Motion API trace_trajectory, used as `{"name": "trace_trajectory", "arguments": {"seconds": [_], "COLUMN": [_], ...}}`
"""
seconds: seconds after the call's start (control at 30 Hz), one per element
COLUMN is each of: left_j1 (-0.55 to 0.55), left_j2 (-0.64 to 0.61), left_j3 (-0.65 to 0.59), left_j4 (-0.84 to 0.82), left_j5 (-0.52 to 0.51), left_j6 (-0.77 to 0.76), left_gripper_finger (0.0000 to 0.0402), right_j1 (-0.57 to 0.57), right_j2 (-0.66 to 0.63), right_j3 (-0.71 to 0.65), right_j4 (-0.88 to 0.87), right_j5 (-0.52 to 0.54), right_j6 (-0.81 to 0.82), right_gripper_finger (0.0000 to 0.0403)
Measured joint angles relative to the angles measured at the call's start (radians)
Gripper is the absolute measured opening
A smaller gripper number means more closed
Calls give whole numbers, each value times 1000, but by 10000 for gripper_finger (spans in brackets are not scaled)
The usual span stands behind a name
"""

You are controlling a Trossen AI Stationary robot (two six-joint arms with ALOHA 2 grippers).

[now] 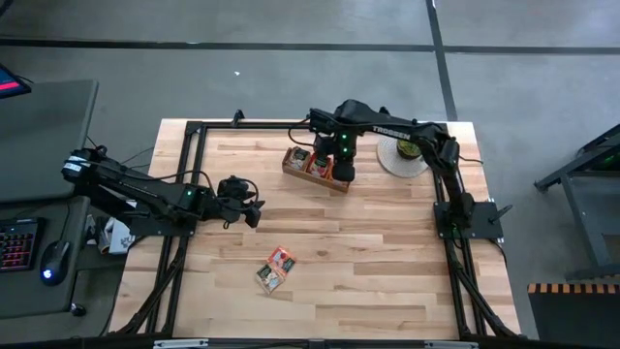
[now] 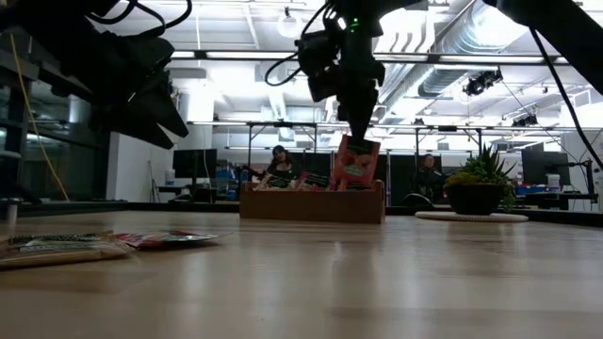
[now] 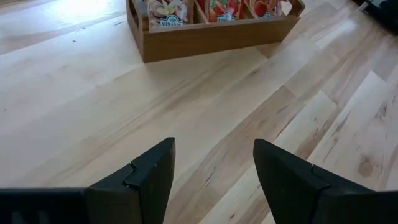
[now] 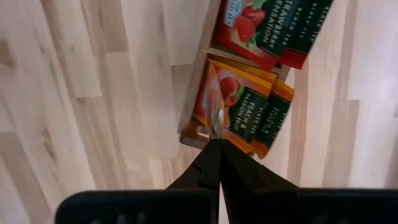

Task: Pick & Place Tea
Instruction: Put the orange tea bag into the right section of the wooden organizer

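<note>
My right gripper hangs over the long wooden tray near the table's far edge and is shut on a red-orange tea sachet. The tray's compartments hold more sachets standing on edge. Two loose sachets, one red-orange and one pale, lie flat on the table toward its near edge. My left gripper hovers open left of the table's middle, between the tray and the loose sachets, and touches nothing. My right gripper pinches the red-orange sachet by its top edge between the two fingertips, coming from above and pointing down. The sachet hangs upright, slightly tilted, below the fingers. Its lower end is behind the tray's front wall, so I cannot tell whether it rests inside.
A small green potted plant stands on a round pale plate right of the tray, close to my right arm. Bare wood stretches across the table's middle and right side. People sit at desks in the room beyond.
</note>
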Motion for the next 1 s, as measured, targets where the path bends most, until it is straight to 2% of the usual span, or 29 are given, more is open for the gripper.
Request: {"name": "trace_trajectory", "arguments": {"seconds": [0.1, 0.53, 0.83, 1.0], "left_j1": [0, 0, 0, 0], "left_j2": [0, 0, 0, 0], "left_j3": [0, 0, 0, 0], "left_j4": [0, -1, 0, -1], "left_j5": [0, 19, 31, 32], "left_j6": [0, 0, 0, 0], "left_gripper_finger": [216, 216, 216, 216], "right_j1": [0, 4, -3, -3], "right_j2": [13, 68, 69, 70], "right_j3": [0, -5, -128, -144], "right_j4": [0, -2, 33, 42], "right_j5": [22, -4, 26, 50], "right_j6": [-10, -2, 10, 10], "right_gripper_finger": [0, 0, 0, 0]}}
